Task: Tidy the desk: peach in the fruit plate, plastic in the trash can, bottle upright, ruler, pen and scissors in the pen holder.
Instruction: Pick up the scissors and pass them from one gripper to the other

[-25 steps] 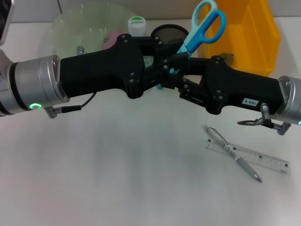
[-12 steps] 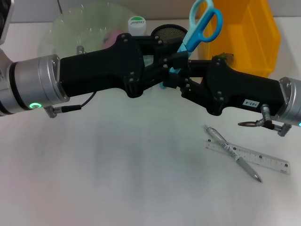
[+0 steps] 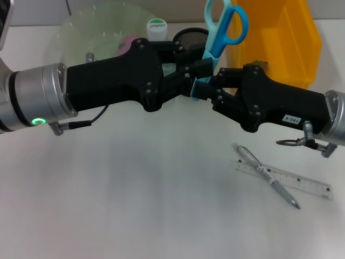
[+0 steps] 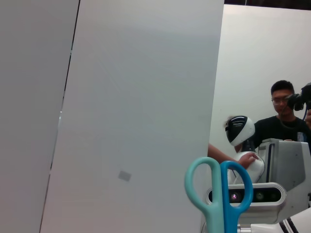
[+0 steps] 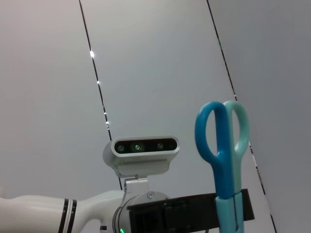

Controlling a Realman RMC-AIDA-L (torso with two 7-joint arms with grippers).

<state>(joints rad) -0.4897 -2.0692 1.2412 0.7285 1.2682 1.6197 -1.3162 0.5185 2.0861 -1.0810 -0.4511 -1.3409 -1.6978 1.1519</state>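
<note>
A: Watching both arms meet over the middle of the desk (image 3: 135,216), what do you make of it?

B: A handover, I'd guess. The scissors (image 3: 218,32) stand nearly upright, handles up, blades down between the two black wrists. The left gripper (image 3: 193,75) and the right gripper (image 3: 207,91) both crowd the blade end, and both are pinching it.

A: And the pen holder?

B: The dark mesh cup (image 3: 190,38) at about 12 o'clock, right behind the scissors, beside the white-capped bottle (image 3: 156,27). The yellow bin (image 3: 285,38) sits at 1 o'clock.

A: So how should it go?

B: Keep the blades vertical, make sure one gripper grips firmly before the other lets go, then lower them point-first into the cup without tipping it.

A: The rest?

B: The pen (image 3: 265,175) lies across the ruler (image 3: 285,181) at 4 o'clock, untouched.
</note>
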